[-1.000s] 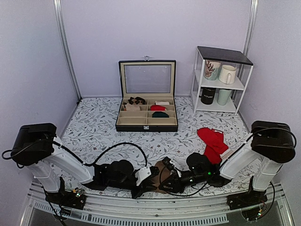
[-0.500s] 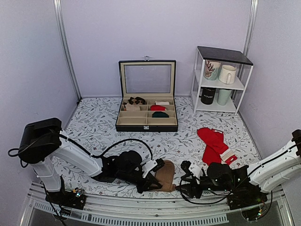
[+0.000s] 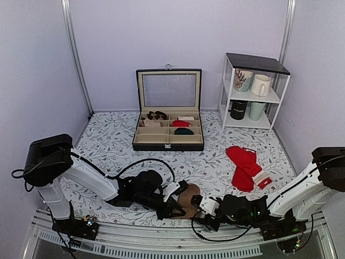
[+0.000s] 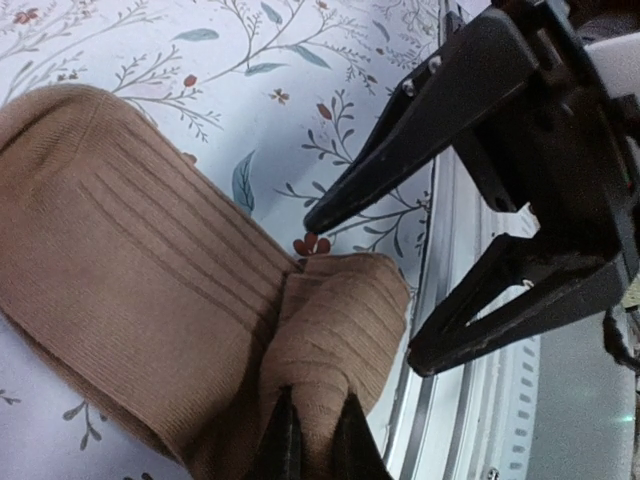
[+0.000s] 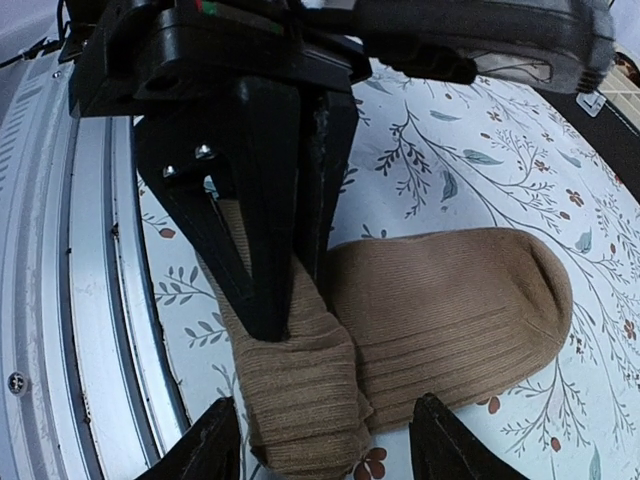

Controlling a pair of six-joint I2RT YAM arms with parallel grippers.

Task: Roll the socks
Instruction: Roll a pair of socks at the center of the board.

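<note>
edge: tan-brown socks (image 3: pixel 190 195) on floral tablecloth (image 3: pixel 108 140), just beside near metal rail (image 3: pixel 135 236) | left: arm stretched low rightward, left gripper (image 3: pixel 173 208) clenched on sock fold | right: arm low, reaching leftward, right gripper (image 3: pixel 206 209) released, spread at folded end

Tan-brown ribbed socks (image 3: pixel 190 196) down here at the near edge of the table (image 3: pixel 108 140), lying flat, rounded end spread out on the cloth. The other end is folded over into a small thick bunch, and my left gripper (image 4: pixel 315 405) is pinching it tight.
</note>
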